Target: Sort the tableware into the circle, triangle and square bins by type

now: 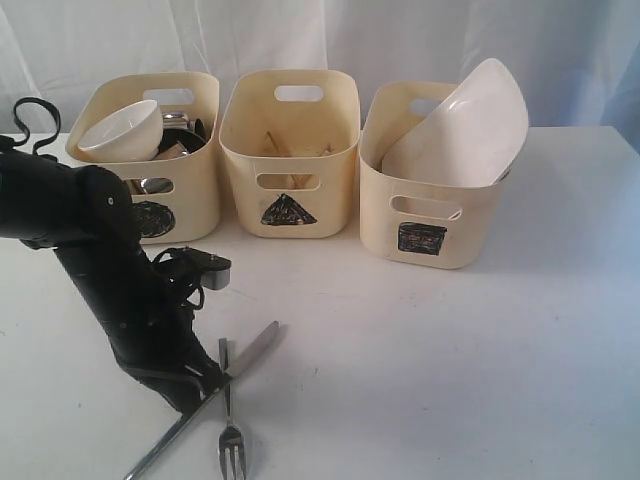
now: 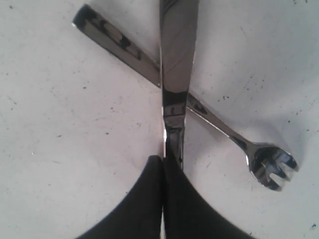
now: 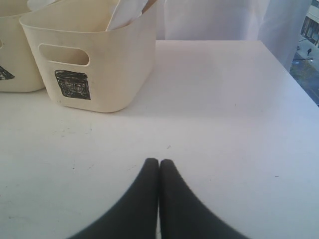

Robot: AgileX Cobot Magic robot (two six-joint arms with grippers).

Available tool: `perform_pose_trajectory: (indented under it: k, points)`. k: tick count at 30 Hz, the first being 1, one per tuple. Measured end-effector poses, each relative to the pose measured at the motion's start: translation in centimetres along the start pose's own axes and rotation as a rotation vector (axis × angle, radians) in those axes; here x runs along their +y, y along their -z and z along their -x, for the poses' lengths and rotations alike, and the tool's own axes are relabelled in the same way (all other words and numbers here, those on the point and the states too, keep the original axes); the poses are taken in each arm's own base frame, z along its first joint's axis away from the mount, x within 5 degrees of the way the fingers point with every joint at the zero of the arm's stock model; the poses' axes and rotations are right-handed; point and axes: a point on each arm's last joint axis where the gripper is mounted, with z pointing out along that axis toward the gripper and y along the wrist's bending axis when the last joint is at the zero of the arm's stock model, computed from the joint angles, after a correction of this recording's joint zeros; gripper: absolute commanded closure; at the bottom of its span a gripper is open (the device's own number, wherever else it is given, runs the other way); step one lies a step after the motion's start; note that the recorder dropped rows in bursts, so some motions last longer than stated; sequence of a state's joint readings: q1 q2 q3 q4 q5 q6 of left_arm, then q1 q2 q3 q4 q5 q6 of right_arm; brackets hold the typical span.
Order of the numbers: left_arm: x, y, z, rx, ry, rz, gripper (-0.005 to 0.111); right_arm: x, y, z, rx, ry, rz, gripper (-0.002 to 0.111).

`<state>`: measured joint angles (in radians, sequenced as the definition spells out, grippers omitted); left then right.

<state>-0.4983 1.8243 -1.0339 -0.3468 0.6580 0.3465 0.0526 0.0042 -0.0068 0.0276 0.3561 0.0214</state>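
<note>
Near the table's front, a steel knife [image 1: 250, 350] lies crossed over a steel fork [image 1: 230, 440]. My left gripper [image 1: 205, 385] is shut just above the knife, not holding it. In the left wrist view the knife [image 2: 174, 74] runs straight under the closed left gripper [image 2: 163, 159], over the fork [image 2: 269, 164]. The circle bin [image 1: 190, 190] holds a white bowl [image 1: 120, 130] and steel pieces. Wooden chopsticks [image 1: 295, 150] lie in the triangle bin [image 1: 240, 160]. A white square plate [image 1: 470, 125] leans in the square bin [image 1: 380, 200]. My right gripper [image 3: 159, 162] is shut and empty.
The three bins stand in a row at the back of the white table [image 1: 450, 350]. The right wrist view shows the square bin [image 3: 114, 74] ahead, with the table's right edge [image 3: 294, 79] beyond. A white curtain hangs behind.
</note>
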Motion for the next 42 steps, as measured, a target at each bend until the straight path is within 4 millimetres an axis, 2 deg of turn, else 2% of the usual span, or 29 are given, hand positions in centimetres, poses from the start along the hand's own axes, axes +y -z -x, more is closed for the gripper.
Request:
perform_pose_trajectory:
  k: [7,9,17,19,25,33,42]
  points:
    - [0.0,0.0,0.0,0.000,-0.001,0.001,0.107,0.0,0.0,0.0,0.000,0.000,0.000,0.108]
    - [0.0,0.0,0.0,-0.003,-0.006,0.003,0.103,0.0,0.0,0.0,0.000,0.000,0.000,0.108]
    - [-0.2,0.7,0.1,-0.030,-0.021,0.012,0.062,0.0,0.0,0.0,0.000,0.000,0.000,0.108]
    - [-0.3,1.2,0.1,-0.047,-0.027,0.016,0.057,0.0,0.0,0.0,0.000,0.000,0.000,0.108]
    - [-0.7,1.7,0.1,-0.061,-0.053,0.016,0.057,0.0,0.0,0.0,0.000,0.000,0.000,0.108]
    - [-2.8,0.9,0.5,-0.055,-0.193,0.065,0.058,0.0,0.0,0.0,0.000,0.000,0.000,0.108]
    - [-2.3,0.8,0.6,-0.039,-0.229,0.197,0.060,0.0,0.0,0.0,0.000,0.000,0.000,0.108]
